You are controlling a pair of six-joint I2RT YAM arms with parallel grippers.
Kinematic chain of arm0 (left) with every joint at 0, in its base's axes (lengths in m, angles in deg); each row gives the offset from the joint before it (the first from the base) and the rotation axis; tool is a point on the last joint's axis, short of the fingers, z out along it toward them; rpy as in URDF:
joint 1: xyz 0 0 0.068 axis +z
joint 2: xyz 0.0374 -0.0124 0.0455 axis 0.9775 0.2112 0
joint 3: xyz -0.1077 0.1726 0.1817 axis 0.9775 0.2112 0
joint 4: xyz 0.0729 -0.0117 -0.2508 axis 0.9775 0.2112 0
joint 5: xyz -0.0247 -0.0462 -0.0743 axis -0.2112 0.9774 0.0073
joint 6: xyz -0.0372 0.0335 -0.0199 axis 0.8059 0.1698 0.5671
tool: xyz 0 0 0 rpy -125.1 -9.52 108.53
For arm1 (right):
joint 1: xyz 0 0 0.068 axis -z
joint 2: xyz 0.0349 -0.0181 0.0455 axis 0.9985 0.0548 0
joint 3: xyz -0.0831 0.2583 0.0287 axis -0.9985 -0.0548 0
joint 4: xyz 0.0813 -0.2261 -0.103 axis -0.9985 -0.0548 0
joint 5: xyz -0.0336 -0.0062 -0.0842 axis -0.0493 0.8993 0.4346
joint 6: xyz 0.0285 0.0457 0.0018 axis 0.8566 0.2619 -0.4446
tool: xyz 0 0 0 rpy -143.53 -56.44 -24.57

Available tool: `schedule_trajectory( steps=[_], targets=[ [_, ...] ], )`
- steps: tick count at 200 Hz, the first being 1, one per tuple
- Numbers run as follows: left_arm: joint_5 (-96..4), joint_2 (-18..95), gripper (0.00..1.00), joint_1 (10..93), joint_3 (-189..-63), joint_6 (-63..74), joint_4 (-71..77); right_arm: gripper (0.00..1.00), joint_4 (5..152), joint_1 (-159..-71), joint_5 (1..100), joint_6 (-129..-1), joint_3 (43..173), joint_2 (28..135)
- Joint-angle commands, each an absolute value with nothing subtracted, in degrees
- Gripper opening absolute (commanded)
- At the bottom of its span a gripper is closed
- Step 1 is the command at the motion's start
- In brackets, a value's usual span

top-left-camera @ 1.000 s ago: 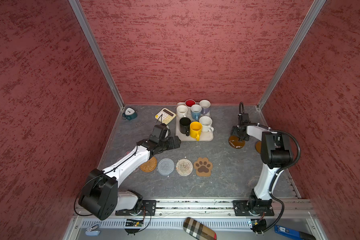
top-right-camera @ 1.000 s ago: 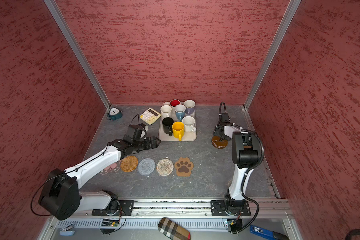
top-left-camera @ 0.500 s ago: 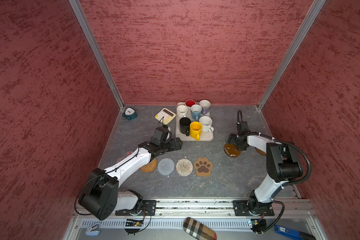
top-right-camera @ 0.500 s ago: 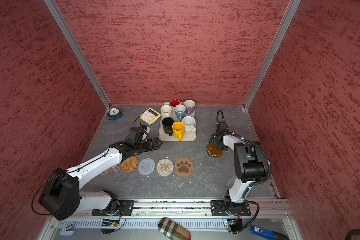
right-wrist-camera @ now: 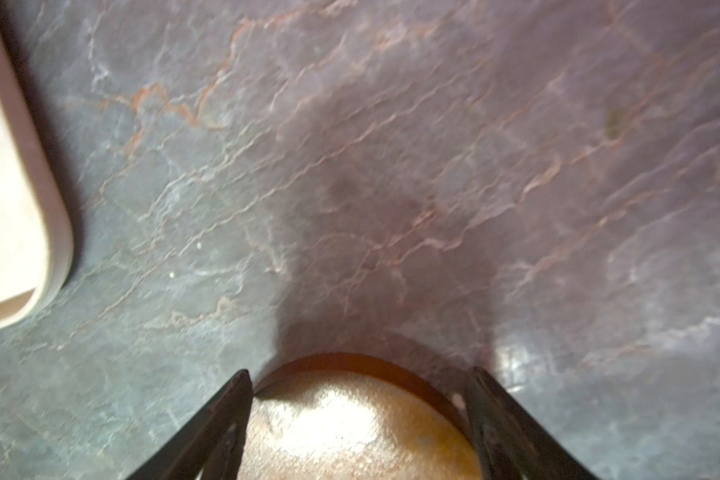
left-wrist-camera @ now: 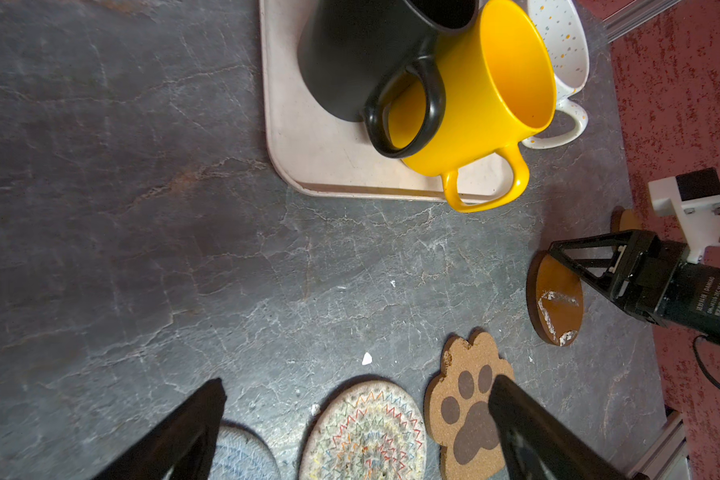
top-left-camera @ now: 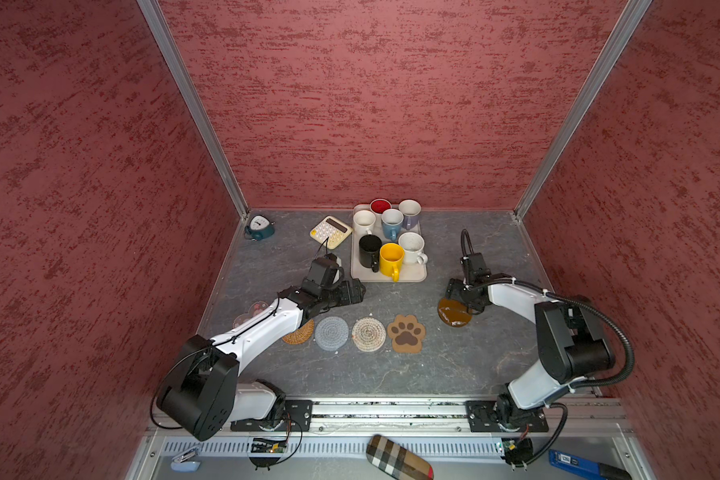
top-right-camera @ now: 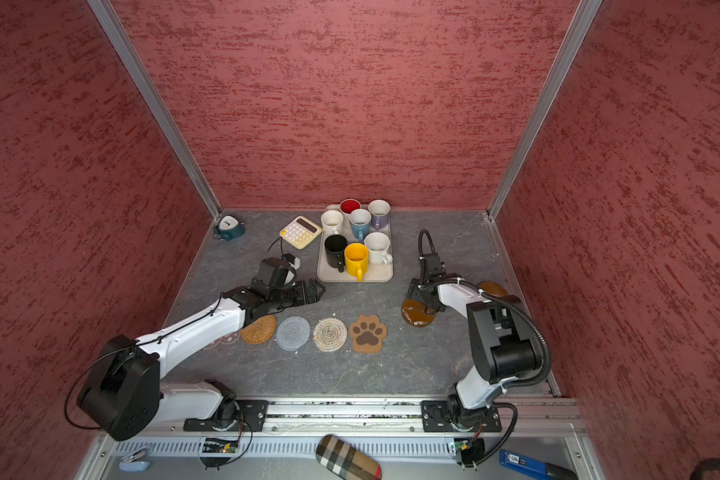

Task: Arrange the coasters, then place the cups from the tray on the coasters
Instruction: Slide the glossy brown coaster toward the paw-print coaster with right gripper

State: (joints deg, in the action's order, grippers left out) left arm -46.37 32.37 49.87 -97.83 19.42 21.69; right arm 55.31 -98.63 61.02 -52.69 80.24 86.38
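Several cups stand on the beige tray, among them a yellow cup, a black cup and a blue cup. A row of coasters lies nearer the front: woven tan, grey, beige and paw-print. The left arm partly hides the pink flower coaster. My right gripper is shut across a glossy brown disc, right of the paw-print. Another brown disc lies behind the right arm. My left gripper hangs open and empty between the row and the tray.
A yellow calculator lies left of the tray, and a teal clock sits in the back left corner. A plaid case and a blue tool rest on the front rail. Red walls enclose three sides.
My right gripper has moved forward and left with the brown disc, bringing it closer to the paw-print coaster. The left gripper has barely shifted and stays open.
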Motion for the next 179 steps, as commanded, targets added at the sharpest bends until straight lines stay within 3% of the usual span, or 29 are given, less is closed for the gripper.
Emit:
schedule_trajectory(
  steps=[1,139,179],
  targets=[
    [-46.2,31.1,0.99,49.6,-96.9,19.9,20.0,0.81,53.5,-100.3,59.4,-51.0,78.9,84.7],
    [-46.9,31.0,1.00,49.4,-96.9,19.6,21.4,0.81,50.8,-105.9,61.1,-55.4,73.2,79.7],
    [-47.7,31.0,0.99,49.0,-98.1,19.4,22.6,0.84,49.1,-105.9,62.8,-56.3,76.9,77.3]
  ],
)
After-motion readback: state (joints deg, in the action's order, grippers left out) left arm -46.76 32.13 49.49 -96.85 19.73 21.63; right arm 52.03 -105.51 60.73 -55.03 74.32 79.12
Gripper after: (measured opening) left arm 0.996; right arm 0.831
